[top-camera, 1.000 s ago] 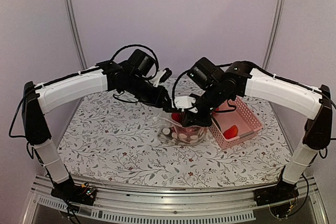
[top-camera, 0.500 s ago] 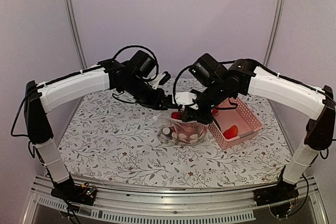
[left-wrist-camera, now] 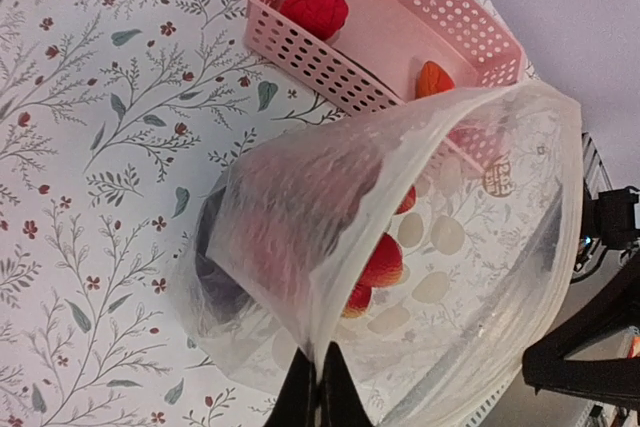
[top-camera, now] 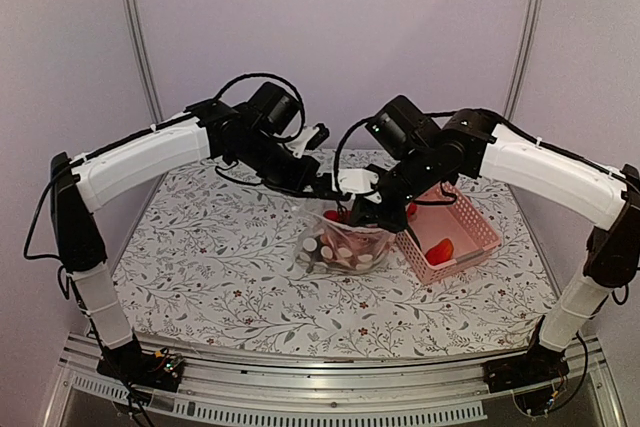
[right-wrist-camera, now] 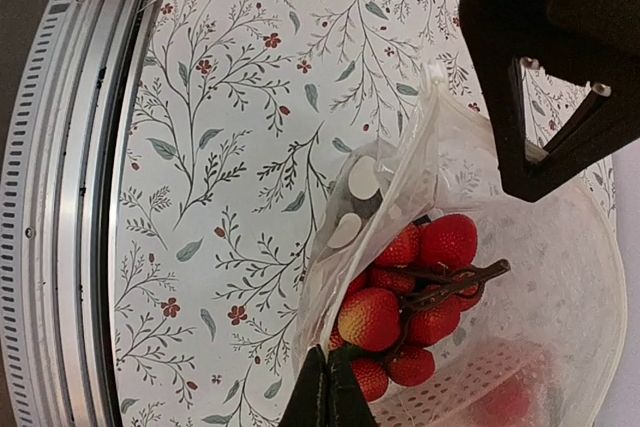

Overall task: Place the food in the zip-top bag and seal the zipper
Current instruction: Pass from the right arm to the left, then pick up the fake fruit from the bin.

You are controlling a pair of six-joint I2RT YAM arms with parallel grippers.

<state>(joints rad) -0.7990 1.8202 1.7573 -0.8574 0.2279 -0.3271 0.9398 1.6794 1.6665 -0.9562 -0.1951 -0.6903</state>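
The clear zip-top bag (top-camera: 345, 244) hangs between both grippers just above the table, mouth up. My left gripper (top-camera: 325, 193) is shut on the bag's rim, seen up close in the left wrist view (left-wrist-camera: 318, 399). My right gripper (top-camera: 366, 210) is shut on the opposite rim (right-wrist-camera: 325, 394). Inside the bag lie a cluster of small red lychees (right-wrist-camera: 420, 297) on a dark stem and a dark purple eggplant (left-wrist-camera: 215, 247). The zipper strip is not pressed shut; the mouth gapes.
The pink lattice basket (top-camera: 478, 230) stands right of the bag, touching it, and holds a red round fruit (left-wrist-camera: 313, 5) and an orange-red piece (top-camera: 440, 250). The floral tablecloth (top-camera: 200, 257) covers the table. A metal rail (right-wrist-camera: 60, 197) runs along the near edge.
Both grippers have risen a little and moved back with the bag's rim, pulling the bag up taller. The basket has not moved.
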